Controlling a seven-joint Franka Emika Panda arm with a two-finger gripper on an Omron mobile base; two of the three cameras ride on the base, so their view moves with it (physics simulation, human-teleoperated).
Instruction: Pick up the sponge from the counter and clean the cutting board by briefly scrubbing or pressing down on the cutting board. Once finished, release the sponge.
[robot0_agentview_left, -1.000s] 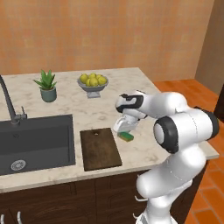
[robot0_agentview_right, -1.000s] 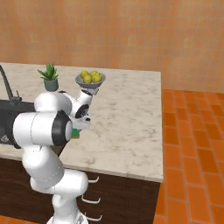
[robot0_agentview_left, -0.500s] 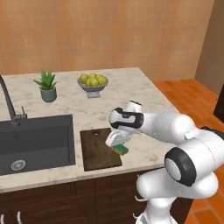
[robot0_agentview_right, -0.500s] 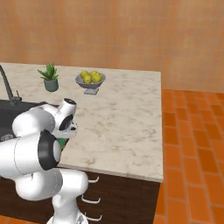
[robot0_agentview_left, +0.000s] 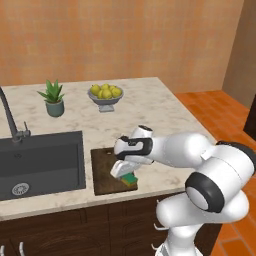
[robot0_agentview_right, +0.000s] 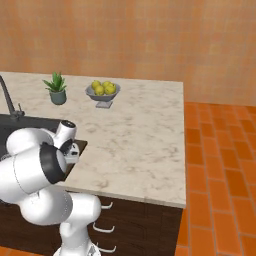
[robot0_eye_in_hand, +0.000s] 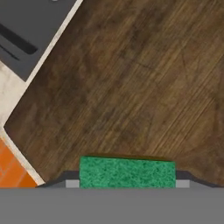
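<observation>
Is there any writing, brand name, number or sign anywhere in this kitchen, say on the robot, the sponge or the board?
None: no readable text in any view.
The sponge, held in the gripper: plain green, no label.
The cutting board: bare wood grain.
The counter, the fruit bowl and the plant pot: no markings.

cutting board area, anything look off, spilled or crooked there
Nothing much stands out. The cutting board lies flat on the counter beside the sink, its wood showing dark blotches and fine scratches in the hand view. The gripper holds the sponge over the board's near right corner. No spills.
</observation>
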